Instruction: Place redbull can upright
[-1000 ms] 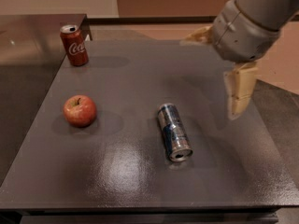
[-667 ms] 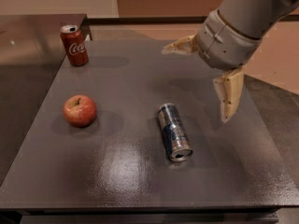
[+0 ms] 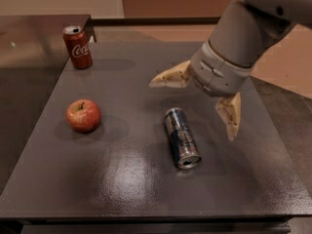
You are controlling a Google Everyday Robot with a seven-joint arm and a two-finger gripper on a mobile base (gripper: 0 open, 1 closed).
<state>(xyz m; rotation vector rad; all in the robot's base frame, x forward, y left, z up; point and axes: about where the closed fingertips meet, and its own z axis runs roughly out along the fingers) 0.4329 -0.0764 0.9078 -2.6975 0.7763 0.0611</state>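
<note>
Camera view: redbull can [image 3: 181, 138] lying on its side, gripper [image 3: 192, 111] hovering over it with fingers spread wide.

The can rests just right of the frame's centre on the dark table [image 3: 122, 189], its silver top turned toward the lower edge and its far end pointing up the frame. Above that far end hangs the gripper, not touching; one pale finger [image 3: 168, 78] reaches left, the other points down just right of the can. A red apple [image 3: 84, 115] sits well apart at the left, and a red cola can [image 3: 77, 47] stands upright in the upper left corner.
</note>
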